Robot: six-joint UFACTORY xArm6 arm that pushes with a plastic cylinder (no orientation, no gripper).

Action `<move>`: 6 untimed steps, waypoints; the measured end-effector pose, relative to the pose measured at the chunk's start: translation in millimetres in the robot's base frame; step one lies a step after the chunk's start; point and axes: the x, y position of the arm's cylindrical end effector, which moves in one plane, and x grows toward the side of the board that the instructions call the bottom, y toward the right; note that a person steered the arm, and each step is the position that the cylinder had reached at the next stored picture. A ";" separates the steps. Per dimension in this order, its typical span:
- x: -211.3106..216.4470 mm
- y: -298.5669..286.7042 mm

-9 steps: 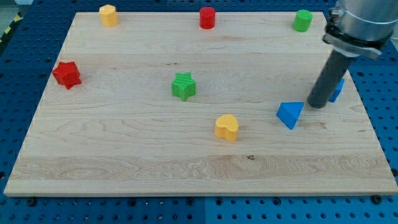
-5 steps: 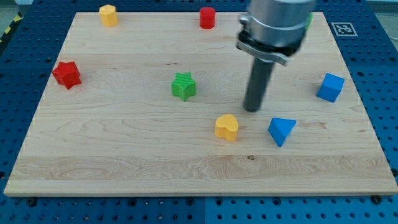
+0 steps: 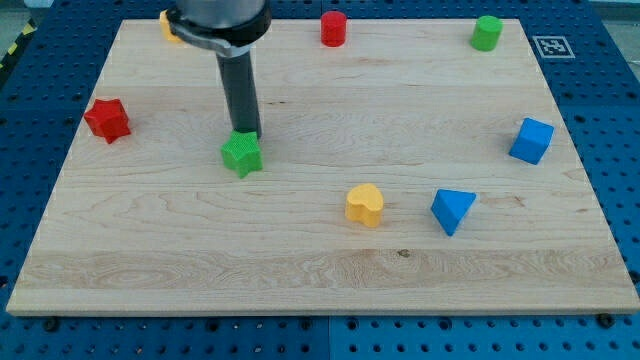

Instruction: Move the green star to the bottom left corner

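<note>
My tip (image 3: 247, 135) is the end effector here: a plain dark rod with nothing to open or clench, so it grasps nothing and only presses against the top edge of the green star (image 3: 241, 155). That star, ribbed along its sides, sits left of the middle of the bench (image 3: 300, 270), a pale wooden board with lengthwise grain and a small dark knot near the bottom. The star is well apart from the bottom left corner. A red star (image 3: 107, 119) lies near the left edge, a red cylinder (image 3: 333, 28) and a green cylinder (image 3: 486, 32) along the top, and a yellow block (image 3: 168, 20) half hidden behind the arm. A yellow heart (image 3: 365, 204), a blue triangle (image 3: 452, 210) and a blue cube (image 3: 531, 140) occupy the right half.
</note>
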 end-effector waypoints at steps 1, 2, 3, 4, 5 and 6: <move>32.2 -0.9; 44.6 1.9; 59.4 6.0; 70.3 14.4; 80.7 22.1; 88.3 22.2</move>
